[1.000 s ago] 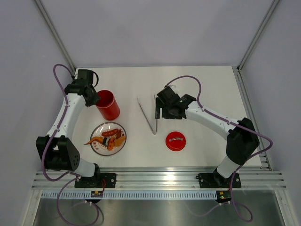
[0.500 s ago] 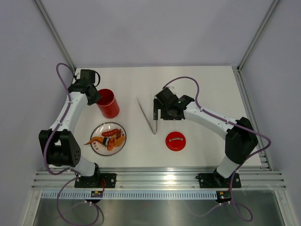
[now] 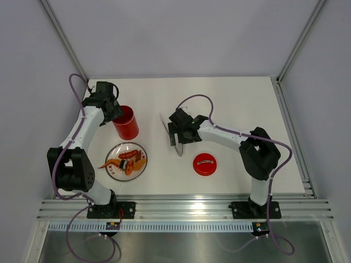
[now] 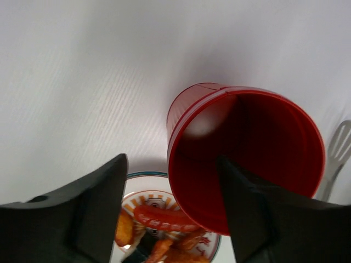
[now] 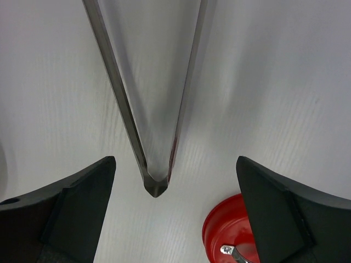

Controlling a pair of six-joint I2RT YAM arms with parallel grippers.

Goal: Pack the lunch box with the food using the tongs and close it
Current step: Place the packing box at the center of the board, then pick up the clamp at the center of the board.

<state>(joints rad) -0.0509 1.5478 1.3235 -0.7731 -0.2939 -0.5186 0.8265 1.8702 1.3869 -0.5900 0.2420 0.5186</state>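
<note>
The lunch box (image 3: 126,124) is a tall red cup standing upright and empty at the back left. My left gripper (image 3: 113,111) is at its rim, open: in the left wrist view one finger (image 4: 82,213) is outside the lunch box (image 4: 241,153) and the other over its mouth, the wall between them. The food (image 3: 127,159), sausages and orange pieces, lies on a clear plate (image 3: 112,150). The silver tongs (image 3: 164,123) lie flat mid-table. My right gripper (image 3: 176,135) hovers over them, open wide, with the tongs' joined end (image 5: 155,186) between its fingers, untouched. The red lid (image 3: 204,164) lies flat nearby.
In the left wrist view the plate (image 4: 142,183) shows just below the lunch box, with a sausage (image 4: 162,216) on it. A flat tip of the tongs (image 4: 340,145) shows at the right edge. The lid (image 5: 230,235) sits close to my right finger.
My left gripper has opened at the lunch box's rim, where it was shut before. The right arm has swung left over the tongs and its jaws have spread a little wider.
</note>
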